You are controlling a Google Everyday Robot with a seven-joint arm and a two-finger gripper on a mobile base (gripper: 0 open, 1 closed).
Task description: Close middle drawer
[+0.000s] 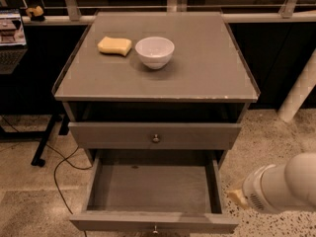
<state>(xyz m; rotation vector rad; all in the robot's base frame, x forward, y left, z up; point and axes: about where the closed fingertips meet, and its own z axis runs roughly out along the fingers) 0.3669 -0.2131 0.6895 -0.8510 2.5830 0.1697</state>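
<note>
The middle drawer [153, 189] is a grey wooden box pulled far out toward me, and it is empty inside. Its front edge [153, 222] lies at the bottom of the view, and its small knob [155, 228] just shows. Above it, another grey drawer front [123, 136] with a round knob [156, 138] stands nearly shut. My white arm [286, 189] comes in from the lower right. My gripper [237, 198] shows only as a tan tip, just right of the open drawer's right side wall and apart from it.
A yellow sponge [114, 46] and a white bowl [154, 52] sit on the cabinet top [207, 68]. A black cable [59, 174] runs over the speckled floor on the left. A desk leg [44, 142] stands at left and a white post [298, 95] at right.
</note>
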